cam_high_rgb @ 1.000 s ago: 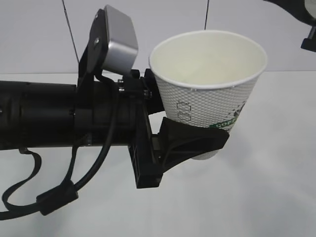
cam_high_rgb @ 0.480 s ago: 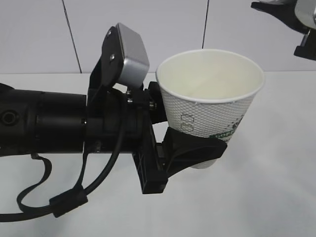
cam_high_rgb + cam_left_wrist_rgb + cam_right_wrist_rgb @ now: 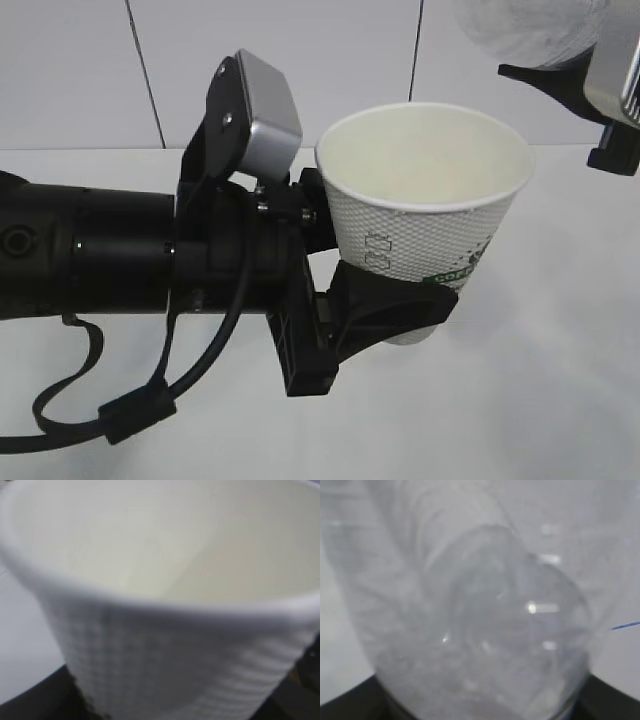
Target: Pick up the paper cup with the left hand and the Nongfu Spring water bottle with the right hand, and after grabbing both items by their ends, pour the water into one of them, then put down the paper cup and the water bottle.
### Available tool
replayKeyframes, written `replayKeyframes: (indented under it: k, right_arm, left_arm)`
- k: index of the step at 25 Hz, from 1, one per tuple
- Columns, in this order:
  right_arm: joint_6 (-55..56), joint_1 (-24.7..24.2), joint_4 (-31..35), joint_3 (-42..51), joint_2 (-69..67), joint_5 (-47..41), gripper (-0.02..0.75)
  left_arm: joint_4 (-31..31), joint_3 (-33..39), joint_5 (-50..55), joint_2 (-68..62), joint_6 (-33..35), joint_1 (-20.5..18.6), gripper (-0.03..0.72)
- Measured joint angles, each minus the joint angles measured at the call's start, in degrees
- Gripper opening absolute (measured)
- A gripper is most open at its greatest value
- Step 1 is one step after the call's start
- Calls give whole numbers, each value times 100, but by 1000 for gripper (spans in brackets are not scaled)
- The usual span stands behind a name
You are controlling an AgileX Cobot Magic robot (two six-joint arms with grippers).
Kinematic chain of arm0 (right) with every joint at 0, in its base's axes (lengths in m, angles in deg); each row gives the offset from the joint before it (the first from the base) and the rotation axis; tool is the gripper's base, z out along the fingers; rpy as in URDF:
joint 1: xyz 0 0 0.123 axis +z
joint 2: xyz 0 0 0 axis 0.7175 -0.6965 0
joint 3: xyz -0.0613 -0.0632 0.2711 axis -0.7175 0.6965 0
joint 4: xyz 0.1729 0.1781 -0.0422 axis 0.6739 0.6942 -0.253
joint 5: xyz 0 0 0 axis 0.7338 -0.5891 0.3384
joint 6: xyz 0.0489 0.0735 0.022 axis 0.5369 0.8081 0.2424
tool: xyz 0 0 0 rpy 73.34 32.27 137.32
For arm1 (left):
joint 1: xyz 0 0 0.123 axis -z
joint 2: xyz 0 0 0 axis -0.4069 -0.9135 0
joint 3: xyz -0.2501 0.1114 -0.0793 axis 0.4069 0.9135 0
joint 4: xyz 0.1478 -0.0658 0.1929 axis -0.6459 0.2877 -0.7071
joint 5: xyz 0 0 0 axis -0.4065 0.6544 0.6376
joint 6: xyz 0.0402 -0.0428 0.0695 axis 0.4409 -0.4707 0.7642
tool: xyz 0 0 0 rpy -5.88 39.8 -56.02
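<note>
My left gripper [image 3: 412,292] is shut on the paper cup [image 3: 425,215], a white dimpled cup with green print. It grips the cup low on its wall and holds it upright above the table. The cream inside faces up, and I cannot make out any water in it. In the left wrist view the paper cup [image 3: 165,580] fills the frame. At the top right, my right gripper [image 3: 560,62] is shut on the Nongfu Spring water bottle [image 3: 530,30], which shows only as a blurred clear shape. The bottle [image 3: 485,620] fills the right wrist view, and its label is hidden.
The white table [image 3: 520,400] lies below both arms, with a white panelled wall [image 3: 330,60] behind. A black cable loop [image 3: 130,410] hangs under the left arm, and the silver-grey camera module [image 3: 262,115] sits above its wrist.
The right gripper has come down and leftward into the top right corner, bringing the bottle into view above the cup's right side. The left arm shifted slightly down.
</note>
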Motion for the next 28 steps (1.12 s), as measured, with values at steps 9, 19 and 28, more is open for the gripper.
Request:
replayKeyframes:
  k: [9,19,28]
  right_arm:
    - [0,0,0,53,0,144,447]
    - [0,0,-9,170,0,154,447]
    - [4,0,-13,170,0,295,447]
  left_arm:
    - [19,300,-46,0,0,0,513]
    - [131,421,-365,0,0,-233,513]
    - [293,803,-1183,0,390,-750,513]
